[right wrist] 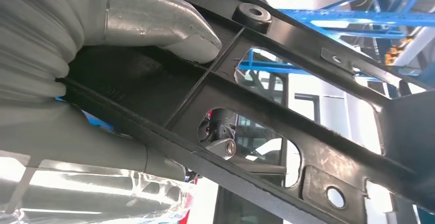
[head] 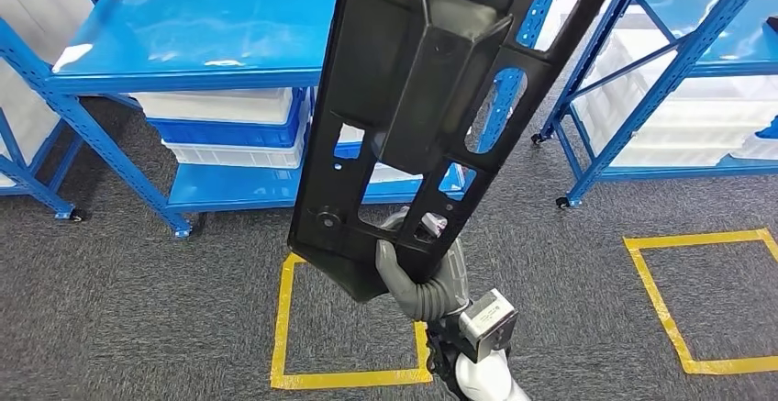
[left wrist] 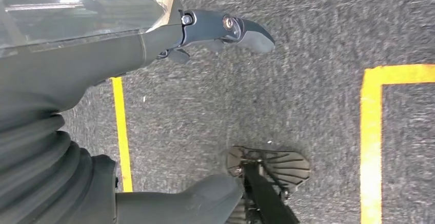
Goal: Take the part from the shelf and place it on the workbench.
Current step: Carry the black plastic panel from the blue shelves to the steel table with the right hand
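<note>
Black moulded plastic: the part (head: 431, 98) is off the shelf (head: 183, 38) and carried in the right hand (head: 417, 272), which grips it at its lower end. Thumb wrapped over the lower edge in the head view; in the right wrist view the thumb (right wrist: 169, 26) presses flat on a rib while dark fingers show through a cut-out on the far side. So that hand is clamped on the part.

Long axis: near upright, leaning a little to the robot's right, the bulk standing above the hand and running out of the top of the head view. All weight sits above the grip.

Left hand (left wrist: 169, 44): hangs over grey carpet, fingers apart, holding nothing.

Judgement: the counter is not visible, so its direction cannot be told. Setting down calls for tipping the long axis flat; the right hand alone carries this.
</note>
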Tool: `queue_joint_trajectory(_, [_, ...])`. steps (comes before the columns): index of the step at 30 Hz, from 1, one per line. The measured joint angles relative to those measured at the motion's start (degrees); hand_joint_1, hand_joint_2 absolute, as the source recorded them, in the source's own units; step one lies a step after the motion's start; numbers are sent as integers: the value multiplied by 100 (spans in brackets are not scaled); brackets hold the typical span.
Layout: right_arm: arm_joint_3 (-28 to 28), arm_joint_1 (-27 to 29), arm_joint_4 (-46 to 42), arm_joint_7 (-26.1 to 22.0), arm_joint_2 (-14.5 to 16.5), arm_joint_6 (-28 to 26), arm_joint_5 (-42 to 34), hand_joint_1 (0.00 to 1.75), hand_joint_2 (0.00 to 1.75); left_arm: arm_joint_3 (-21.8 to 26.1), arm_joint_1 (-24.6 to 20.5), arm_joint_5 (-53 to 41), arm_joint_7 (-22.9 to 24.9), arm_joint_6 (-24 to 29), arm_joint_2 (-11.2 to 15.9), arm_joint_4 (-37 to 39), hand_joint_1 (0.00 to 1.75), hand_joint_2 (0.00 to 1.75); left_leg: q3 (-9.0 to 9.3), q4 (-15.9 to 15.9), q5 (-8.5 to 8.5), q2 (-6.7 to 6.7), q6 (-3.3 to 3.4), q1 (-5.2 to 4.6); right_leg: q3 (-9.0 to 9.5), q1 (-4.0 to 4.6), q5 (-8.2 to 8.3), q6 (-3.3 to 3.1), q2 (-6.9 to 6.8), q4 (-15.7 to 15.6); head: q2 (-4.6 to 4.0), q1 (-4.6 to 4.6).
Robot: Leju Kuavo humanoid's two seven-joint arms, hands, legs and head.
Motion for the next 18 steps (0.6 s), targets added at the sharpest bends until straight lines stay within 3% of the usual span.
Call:
queue_joint_trajectory(2, [24,-53,3,3,52,10,-24,175,175,13,0,31,-8,-1,-9,2,0,175,-17,-44,156,10,-59,-12,331,57,-111,-73,3,-568,0,-16])
queue_joint_trajectory(4, [45,-78,20,12,89,37,-47,175,175,52,5,68,-13,5,-2,2,0,175,-32,-84,236,-5,-121,-2,246,9,-1,-114,-8,-615,0,-37])
queue_joint_trajectory(5, [56,-93,34,20,108,60,-58,175,175,79,11,90,-14,12,4,1,0,175,-65,-22,106,-18,-155,12,186,-26,75,-154,-17,-613,0,-43])
queue_joint_trajectory(6, [68,-105,52,28,136,85,-70,175,175,104,17,108,-14,17,11,1,0,175,-109,132,-146,-32,-191,27,117,-65,160,-204,-26,-620,0,-62])
queue_joint_trajectory(8, [93,-143,91,43,195,126,-94,175,175,134,23,132,-14,23,15,1,0,175,-201,746,-830,-38,-261,67,-41,-66,316,-271,-37,-610,0,-87])
queue_joint_trajectory(9, [107,-164,116,49,220,146,-111,175,175,142,21,141,-14,26,15,1,0,175,-228,1113,-1037,-39,-293,87,-121,-59,391,-281,-45,-600,0,-97])
queue_joint_trajectory(10, [122,-190,146,56,239,167,-130,175,175,147,18,147,-12,30,15,1,0,175,-221,1414,-1084,-37,-326,111,-216,-54,464,-268,-54,-579,0,-96])
queue_joint_trajectory(11, [137,-222,182,64,253,185,-151,175,175,155,15,156,-9,36,15,1,0,175,-154,1564,-978,-36,-355,142,-319,-57,527,-250,-62,-544,0,-98])
queue_joint_trajectory(12, [152,-259,222,68,270,201,-168,175,175,163,13,164,-5,43,15,1,0,175,0,1534,-799,-35,-384,178,-431,-67,583,-224,-65,-491,0,-97])
queue_joint_trajectory(13, [167,-298,263,72,290,208,-187,175,175,171,11,171,-1,49,15,1,0,175,243,1307,-654,-35,-412,216,-547,-78,623,-198,-65,-423,0,-100])
queue_joint_trajectory(14, [180,-336,300,73,311,213,-206,175,175,175,6,178,2,52,13,2,0,175,526,973,-635,-42,-437,238,-657,-84,651,-170,-64,-352,0,-103])
queue_joint_trajectory(16, [199,-416,365,73,356,220,-245,175,175,180,-7,181,7,60,10,3,0,175,929,345,-808,-67,-424,226,-810,-77,707,-93,-67,-239,0,-92])
queue_joint_trajectory(18, [221,-499,431,69,386,231,-282,175,175,186,-13,184,8,71,10,3,0,175,964,101,-909,-77,-343,179,-914,-62,802,10,-71,-196,0,-74])
